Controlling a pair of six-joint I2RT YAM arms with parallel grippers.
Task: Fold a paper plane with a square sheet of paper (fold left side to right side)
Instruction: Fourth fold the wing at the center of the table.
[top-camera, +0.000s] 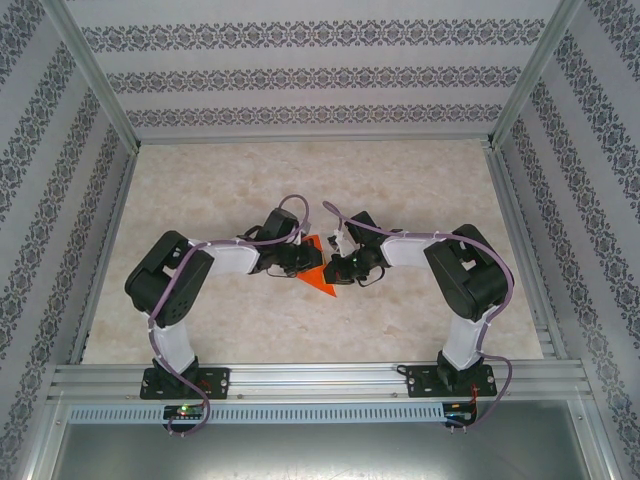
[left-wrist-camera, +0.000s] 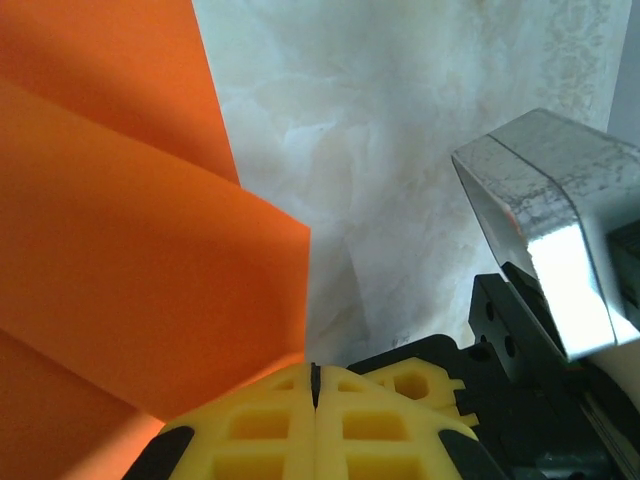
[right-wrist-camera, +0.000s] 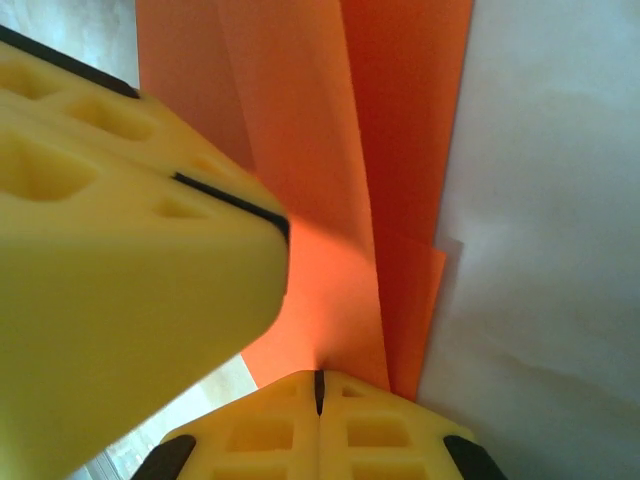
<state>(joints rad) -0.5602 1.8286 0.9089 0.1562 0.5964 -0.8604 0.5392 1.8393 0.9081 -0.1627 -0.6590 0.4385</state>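
Orange paper (top-camera: 320, 276), creased into a wedge, sits at the middle of the table (top-camera: 230, 190), with the left gripper (left-wrist-camera: 313, 392) and right gripper (right-wrist-camera: 320, 392) each clenched on an edge. Light, limp and easily torn, it likely handles best pinched along a fold.

Bright diffuse light, soft shadows, wrist foregrounds blurred, source perhaps overhead

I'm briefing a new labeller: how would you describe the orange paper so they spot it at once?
Look at the middle of the pale marbled table, where the two arms meet. Between the left gripper and the right gripper lies the orange paper, a small folded wedge. Nothing else on the table is orange.
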